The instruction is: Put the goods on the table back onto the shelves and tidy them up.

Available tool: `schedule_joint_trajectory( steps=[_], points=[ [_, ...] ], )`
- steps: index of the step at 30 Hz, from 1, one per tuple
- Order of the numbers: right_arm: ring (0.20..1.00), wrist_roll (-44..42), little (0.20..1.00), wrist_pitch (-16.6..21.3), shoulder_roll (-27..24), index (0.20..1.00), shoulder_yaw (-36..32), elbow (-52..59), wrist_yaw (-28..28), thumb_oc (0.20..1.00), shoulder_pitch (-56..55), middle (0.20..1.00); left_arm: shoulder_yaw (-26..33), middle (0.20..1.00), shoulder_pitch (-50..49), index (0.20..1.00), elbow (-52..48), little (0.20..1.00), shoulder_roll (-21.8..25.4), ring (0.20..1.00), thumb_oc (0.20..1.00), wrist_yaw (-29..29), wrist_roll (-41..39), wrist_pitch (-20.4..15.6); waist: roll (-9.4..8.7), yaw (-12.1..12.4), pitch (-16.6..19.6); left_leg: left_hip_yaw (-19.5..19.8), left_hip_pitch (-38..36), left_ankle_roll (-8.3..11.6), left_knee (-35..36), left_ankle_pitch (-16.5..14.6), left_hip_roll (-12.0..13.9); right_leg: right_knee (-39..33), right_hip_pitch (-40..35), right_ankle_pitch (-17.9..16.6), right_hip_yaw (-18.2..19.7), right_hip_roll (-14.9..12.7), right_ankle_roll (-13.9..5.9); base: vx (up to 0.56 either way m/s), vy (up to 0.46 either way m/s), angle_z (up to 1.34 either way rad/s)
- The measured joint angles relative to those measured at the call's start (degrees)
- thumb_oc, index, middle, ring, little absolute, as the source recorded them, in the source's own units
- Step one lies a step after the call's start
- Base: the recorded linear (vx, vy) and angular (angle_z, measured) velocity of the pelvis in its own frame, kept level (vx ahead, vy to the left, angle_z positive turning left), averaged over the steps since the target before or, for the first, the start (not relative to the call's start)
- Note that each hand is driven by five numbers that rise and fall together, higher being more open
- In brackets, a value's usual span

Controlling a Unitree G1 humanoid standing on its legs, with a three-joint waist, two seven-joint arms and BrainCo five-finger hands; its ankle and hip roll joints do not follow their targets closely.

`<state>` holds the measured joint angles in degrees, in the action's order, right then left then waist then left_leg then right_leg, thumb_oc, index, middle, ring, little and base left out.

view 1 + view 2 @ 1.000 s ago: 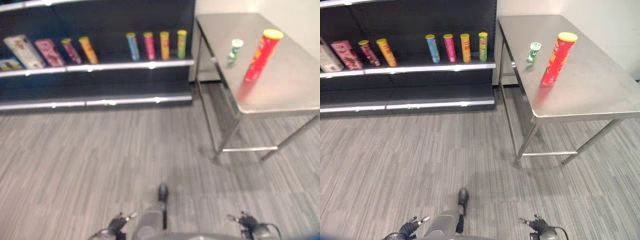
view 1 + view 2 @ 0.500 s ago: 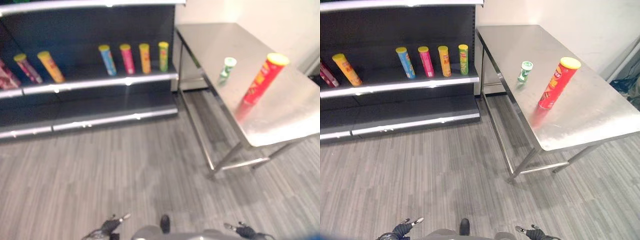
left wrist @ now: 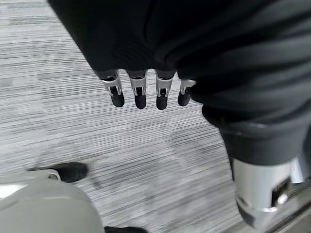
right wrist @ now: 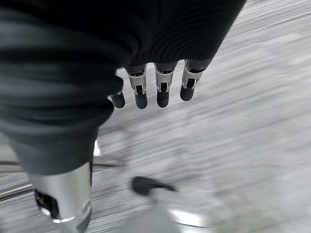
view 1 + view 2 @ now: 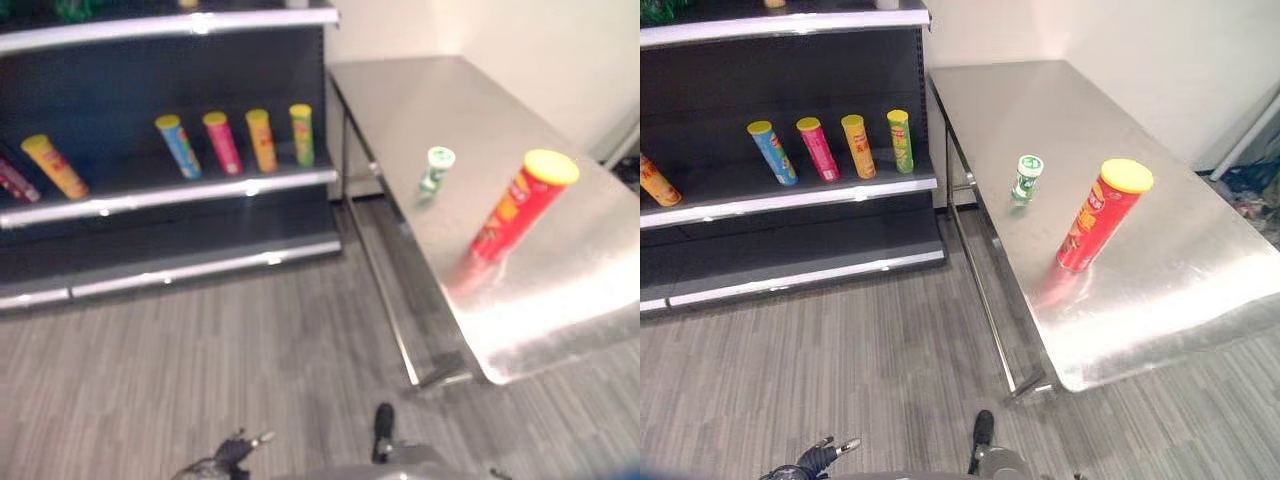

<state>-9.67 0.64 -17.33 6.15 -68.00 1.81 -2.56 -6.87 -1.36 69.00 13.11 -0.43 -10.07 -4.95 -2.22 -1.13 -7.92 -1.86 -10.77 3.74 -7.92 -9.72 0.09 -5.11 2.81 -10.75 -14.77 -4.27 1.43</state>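
While both hands hung low over the floor with nothing in them, the scene read as pre-pick, by my judgement. Black shelf unit (image 5: 790,190) stood against the wall on the robot's left, steel table (image 5: 1200,300) just beside it on the right, so the carry between them would be short. Goods to move were on the table, both upright: tall red can (image 5: 1100,215) with a yellow lid near the front, small green bottle (image 5: 1026,178) behind it, toward the shelf side, well apart from it. Four slim cans (image 5: 828,148) stood in a row on the middle shelf, open board beside them, probably the drop spot. Left hand (image 3: 141,90) had fingers straight and relaxed, holding nothing; right hand (image 4: 155,87) the same. Neither was near the table yet.
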Motion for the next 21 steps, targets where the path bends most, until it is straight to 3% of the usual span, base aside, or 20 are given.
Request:
schedule_joint_trajectory(
  steps=[1, 3, 4, 5, 6, 8, 9, 10, 12, 13, 14, 15, 16, 17, 18, 19, 20, 21],
  points=[
    [1.0, -0.03, 1.0, 0.29, -0.22, 1.0, -0.01, 0.33, 0.01, 1.0, 0.54, 1.0, 0.04, 1.0, 0.32, 1.0, 0.02, 1.0, 0.0, 1.0, 1.0, -0.02, -0.03, 0.0, 0.4, -0.11, 0.0, -0.1, 1.28, 0.81, -3.92, 0.12, 0.07, -0.02, -0.73, 0.82, -0.32, 0.44, -0.23, 0.03, -0.006, 0.08],
    [1.0, -0.08, 1.0, 0.35, -0.1, 1.0, 0.12, 0.27, -0.06, 1.0, 1.42, 1.0, 0.14, 1.0, 0.43, 1.0, 0.15, 1.0, 0.17, 1.0, 1.0, 0.06, -0.03, 0.02, -0.55, 0.28, -0.3, -0.19, 6.47, 2.28, -15.64, 0.07, 0.0, -0.02, -1.88, 1.79, 0.05, -0.09, 0.1, 0.07, 0.047, 0.0],
    [1.0, -0.22, 1.0, 0.3, -0.11, 1.0, 0.15, -0.59, 0.03, 1.0, 1.75, 1.0, 0.04, 1.0, 0.35, 1.0, 0.29, 1.0, 0.0, 1.0, 1.0, 0.07, -0.04, 0.1, -1.27, 0.36, -0.81, -0.28, 10.48, 4.58, -24.97, 1.56, 0.25, -0.4, -2.55, 3.17, 0.65, -0.56, 0.43, 0.11, 0.128, -0.12],
    [1.0, -0.3, 1.0, 0.22, -0.09, 1.0, 0.18, -1.32, 0.15, 1.0, 1.94, 1.0, 0.0, 1.0, 0.04, 1.0, 0.19, 1.0, -0.12, 1.0, 1.0, 0.05, -0.04, 0.09, -1.31, 0.57, -1.05, -1.72, 13.15, 4.95, -29.07, 1.08, 0.97, -0.39, -2.76, 3.37, 0.82, -0.79, 0.59, 0.09, 0.105, -0.17],
    [1.0, -0.42, 1.0, 0.07, -0.02, 1.0, 0.16, -1.67, 0.32, 1.0, 1.81, 1.0, -0.02, 1.0, -0.35, 1.0, 0.2, 1.0, -0.1, 1.0, 1.0, 0.02, -0.06, 0.11, -1.69, 0.54, -1.02, -1.97, 14.06, 2.78, -25.57, -0.55, 1.96, -0.39, -2.61, 3.76, 1.58, -0.92, 0.54, 0.09, 0.14, -0.21],
    [1.0, -0.42, 1.0, -0.09, -0.06, 1.0, 0.09, -2.28, 0.37, 1.0, 1.77, 1.0, -0.11, 1.0, -0.21, 1.0, 0.22, 1.0, -0.05, 1.0, 1.0, 0.08, -0.08, 0.14, -1.68, 0.44, -1.39, -1.41, 13.72, 2.17, -14.51, -0.41, 4.23, -0.38, -2.15, 3.89, 2.46, -1.03, 0.62, 0.1, 0.248, -0.31],
    [1.0, -0.42, 1.0, -0.09, -0.04, 1.0, 0.04, -2.35, 0.4, 1.0, 1.75, 1.0, -0.55, 1.0, -0.05, 1.0, 0.24, 1.0, -0.01, 1.0, 1.0, 0.14, -0.09, 0.15, -1.51, 0.34, -2.0, 1.11, 13.23, 3.03, -4.19, 0.85, 6.43, -0.38, -1.78, 3.94, 4.16, -1.1, 0.45, 0.12, 0.37, -0.5],
    [1.0, -0.42, 1.0, -0.09, -0.04, 1.0, 0.05, -2.47, 0.4, 1.0, 1.71, 1.0, -0.89, 1.0, -0.06, 1.0, 0.25, 1.0, -0.01, 1.0, 1.0, 0.17, -0.09, 0.15, -1.35, 0.31, -1.97, 2.93, 12.09, 3.66, 1.58, 2.57, 7.39, -0.38, -1.48, 3.85, 5.04, -1.09, 0.09, 0.1, 0.297, -0.54],
    [1.0, -0.42, 1.0, -0.07, -0.56, 1.0, -0.2, -2.73, 0.46, 1.0, 1.74, 1.0, -2.34, 1.0, 0.76, 1.0, 0.35, 1.0, -0.17, 1.0, 1.0, 0.21, -0.18, 0.14, 0.03, 0.33, -2.0, 8.87, 11.4, 5.14, 10.03, 5.2, 8.81, -0.37, -0.44, 3.42, 7.87, -0.72, -1.69, 0.06, 0.308, -0.65],
    [1.0, -0.42, 1.0, -0.05, -1.94, 1.0, -0.32, -2.58, 0.48, 1.0, 1.79, 1.0, -2.3, 1.0, 2.18, 1.0, 0.28, 1.0, -1.14, 1.0, 1.0, 0.27, -0.27, 0.11, 2.01, 0.21, -2.84, 9.43, 11.66, 5.09, 9.45, 5.6, 9.96, -0.37, -0.25, 3.55, 9.71, -0.92, -2.06, 0.07, 0.414, -0.8],
    [1.0, -0.42, 1.0, -0.07, -2.27, 1.0, -0.55, -2.79, 0.5, 1.0, 1.45, 1.0, -2.31, 1.0, 2.65, 1.0, 0.26, 1.0, -1.43, 1.0, 1.0, 0.24, -0.26, 0.1, 3.0, -0.27, -2.73, 9.41, 11.35, 4.94, 9.61, 5.82, 9.64, -0.36, -0.33, 3.42, 10.65, -1.0, -3.27, 0.05, 0.301, -0.78],
    [1.0, -0.42, 1.0, -0.09, -2.28, 1.0, -1.93, -3.34, 0.5, 1.0, 1.21, 1.0, -2.26, 1.0, 3.1, 1.0, 0.25, 1.0, -1.45, 1.0, 1.0, 0.27, -0.26, 0.07, 3.51, -0.22, -2.64, 9.04, 10.22, 5.03, 9.89, 8.47, 8.62, -0.37, -0.14, 2.98, 12.13, -1.86, -4.05, 0.01, 0.505, -0.89],
    [1.0, -0.45, 1.0, -0.14, -2.23, 1.0, -2.11, -3.51, 0.41, 1.0, 1.25, 1.0, -2.16, 1.0, 2.15, 1.0, -0.75, 1.0, -1.9, 1.0, 1.0, 0.38, -0.27, -0.31, 4.95, 0.43, -2.48, 6.59, 10.49, 3.34, 9.36, 9.36, 8.19, 0.47, 0.2, 4.2, 13.12, -2.42, -6.36, 0.02, 0.635, -0.93],
    [1.0, -0.5, 1.0, 0.1, -0.14, 1.0, -4.61, -2.73, 0.29, 1.0, -1.27, 1.0, -3.25, 1.0, 3.01, 1.0, -1.16, 1.0, 0.41, 1.0, 1.0, 0.44, -0.27, -0.64, 1.75, -0.57, -2.11, 5.15, 10.31, 0.86, 7.07, 8.35, 4.13, 4.6, 1.51, 6.86, 12.68, -4.73, -3.57, 0.02, 0.749, -0.98],
    [1.0, -0.59, 1.0, 0.07, 1.18, 1.0, -7.27, -3.11, 0.43, 1.0, -1.66, 1.0, -3.38, 1.0, 2.55, 1.0, -0.95, 1.0, 1.2, 1.0, 1.0, 0.36, -0.26, -1.08, 0.02, -0.49, -1.39, 3.66, 9.75, -0.39, 6.96, 7.76, 1.21, 4.85, 2.61, 5.69, 15.17, -7.21, -6.04, -0.02, 0.343, -1.04],
    [1.0, -0.97, 1.0, -0.26, 0.89, 1.0, -7.19, -3.58, 0.96, 1.0, -1.54, 1.0, -3.29, 1.0, 1.52, 1.0, -0.73, 1.0, 1.35, 1.0, 1.0, 0.36, -0.25, -1.05, 0.27, -0.64, -0.91, 3.34, 9.43, -1.17, 6.71, 8.49, -0.11, 5.04, 4.04, 7.12, 17.54, -7.48, -7.0, -0.05, 0.306, -1.43],
    [1.0, -1.7, 1.0, -0.26, 0.88, 1.0, -6.62, -3.51, 0.97, 1.0, -1.91, 1.0, -3.2, 1.0, 0.75, 1.0, -0.42, 1.0, 1.25, 1.0, 1.0, 0.47, -0.25, -1.03, 1.55, -0.37, -0.63, 0.96, 9.7, -2.81, 7.14, 7.92, 0.2, 5.23, 4.48, 7.82, 17.33, -7.74, -7.79, -0.07, 0.259, -1.33],
    [1.0, -1.81, 1.0, -0.31, 1.16, 1.0, -6.81, -3.51, 1.02, 1.0, -2.36, 1.0, -2.91, 1.0, 0.51, 1.0, -0.42, 1.0, 1.45, 1.0, 1.0, 0.52, -0.25, -1.09, 2.03, -0.47, -0.68, 0.19, 9.46, -3.19, 7.44, 8.08, 0.38, 6.2, 4.73, 7.5, 16.56, -7.39, -7.7, -0.05, 0.16, -1.01]
  ],
)
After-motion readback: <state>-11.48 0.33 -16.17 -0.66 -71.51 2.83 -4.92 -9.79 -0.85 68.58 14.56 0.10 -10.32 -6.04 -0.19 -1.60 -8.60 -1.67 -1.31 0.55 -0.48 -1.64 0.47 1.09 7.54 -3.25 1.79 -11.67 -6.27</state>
